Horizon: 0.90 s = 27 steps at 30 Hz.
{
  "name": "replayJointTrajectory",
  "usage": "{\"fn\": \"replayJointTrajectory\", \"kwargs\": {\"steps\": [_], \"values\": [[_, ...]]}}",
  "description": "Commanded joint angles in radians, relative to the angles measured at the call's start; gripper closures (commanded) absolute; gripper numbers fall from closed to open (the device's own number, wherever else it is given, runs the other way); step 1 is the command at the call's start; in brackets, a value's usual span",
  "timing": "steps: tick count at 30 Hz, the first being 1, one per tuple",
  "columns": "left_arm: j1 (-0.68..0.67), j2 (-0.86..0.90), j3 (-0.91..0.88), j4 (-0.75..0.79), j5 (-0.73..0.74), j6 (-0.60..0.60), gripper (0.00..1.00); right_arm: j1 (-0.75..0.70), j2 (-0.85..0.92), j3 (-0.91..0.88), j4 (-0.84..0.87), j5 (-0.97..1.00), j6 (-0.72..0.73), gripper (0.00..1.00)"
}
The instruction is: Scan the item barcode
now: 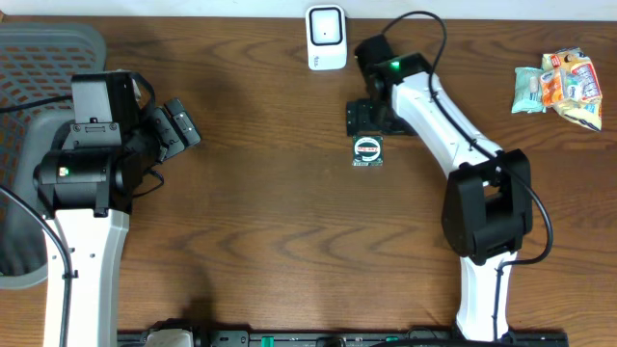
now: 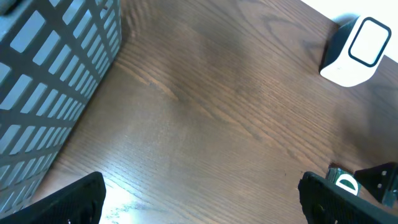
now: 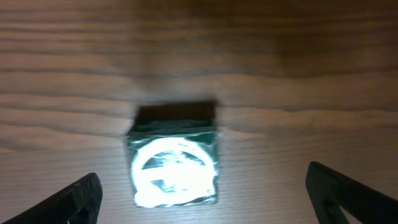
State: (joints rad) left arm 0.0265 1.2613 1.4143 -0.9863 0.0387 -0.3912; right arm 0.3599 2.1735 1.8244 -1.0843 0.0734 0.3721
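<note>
Right now I see a small square dark-green packet with a round white label [image 3: 174,165] lying flat, label up, with glare washing out its print. It rests on the brown wood-grain bench [image 1: 251,212], toward the arm bases from the white box-shaped scanner with a dark-rimmed window [image 1: 326,37]. The right end effector [image 1: 367,125] sits between scanner and packet, just beside the packet, with its fingers spread wide and clear of it. The left end effector [image 1: 183,127], well away from the scanner, is spread too.

Dark wood-grain surface [image 1: 270,222] with a gray mesh basket [image 1: 39,58] hanging off the far left edge. A little pile of colorful snack packets [image 1: 564,87] sits in the top right corner, well apart from the basket.
</note>
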Motion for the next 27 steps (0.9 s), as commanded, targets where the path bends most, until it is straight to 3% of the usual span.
{"fn": "replayJointTrajectory", "kwargs": {"steps": [1, 11, 15, 19, 27], "values": [[0.006, -0.001, 0.009, -0.001, -0.01, 0.013, 0.02, 0.003, -0.005, -0.087, 0.043, -0.092, -0.103, 0.01], [0.006, -0.001, 0.009, -0.001, -0.01, 0.013, 0.02, 0.027, -0.005, -0.234, 0.177, -0.118, -0.096, 0.02], [0.006, -0.001, 0.009, -0.001, -0.01, 0.013, 0.02, 0.028, -0.005, -0.234, 0.184, -0.117, -0.084, 0.16], [0.006, -0.001, 0.009, -0.001, -0.01, 0.013, 0.02, 0.028, -0.005, -0.234, 0.204, -0.117, -0.069, 0.16], [0.006, -0.001, 0.009, -0.001, -0.009, 0.013, 0.02, 0.028, -0.005, -0.234, 0.24, -0.114, -0.059, 0.27]]}}
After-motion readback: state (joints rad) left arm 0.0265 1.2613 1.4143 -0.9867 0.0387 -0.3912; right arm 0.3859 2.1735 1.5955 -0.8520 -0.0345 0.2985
